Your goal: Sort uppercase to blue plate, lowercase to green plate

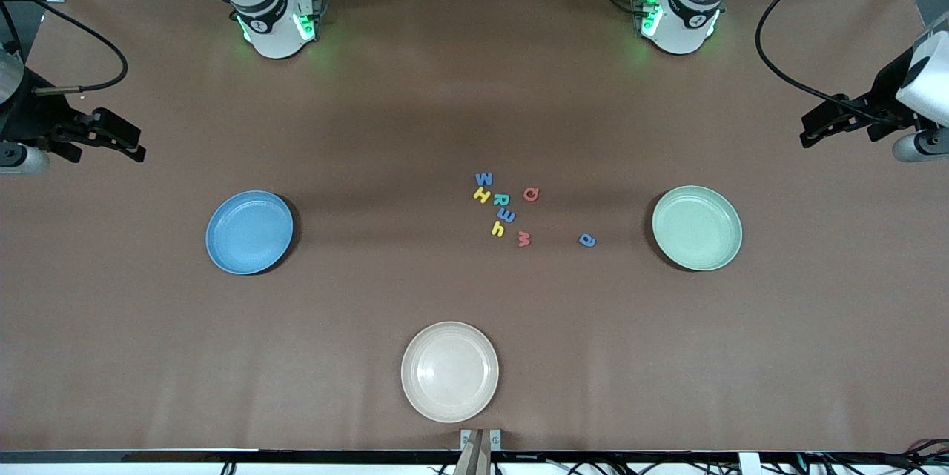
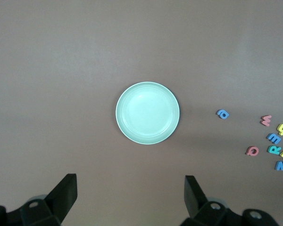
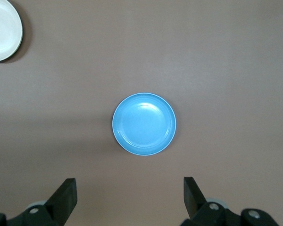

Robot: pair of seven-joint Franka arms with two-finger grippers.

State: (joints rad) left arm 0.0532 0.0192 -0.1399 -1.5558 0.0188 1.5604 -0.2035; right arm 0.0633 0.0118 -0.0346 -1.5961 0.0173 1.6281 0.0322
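Observation:
Uppercase pieces lie mid-table in a cluster: blue W (image 1: 484, 178), yellow H (image 1: 482, 195), green R (image 1: 501, 199), red Q (image 1: 531, 194). Just nearer the camera lie the uppercase blue E and the lowercase yellow h (image 1: 497, 229) and red m (image 1: 524, 239). The blue a (image 1: 587, 240) lies apart, toward the green plate (image 1: 697, 227). The blue plate (image 1: 250, 232) sits toward the right arm's end. Both plates hold nothing. My left gripper (image 1: 804, 130) hangs open high over the green plate (image 2: 147, 113). My right gripper (image 1: 139, 147) hangs open high over the blue plate (image 3: 144, 124).
A cream plate (image 1: 450, 371) holding nothing sits near the table's front edge, nearer the camera than the letters. Black cables trail from both wrists over the table's two ends. The arm bases stand along the back edge.

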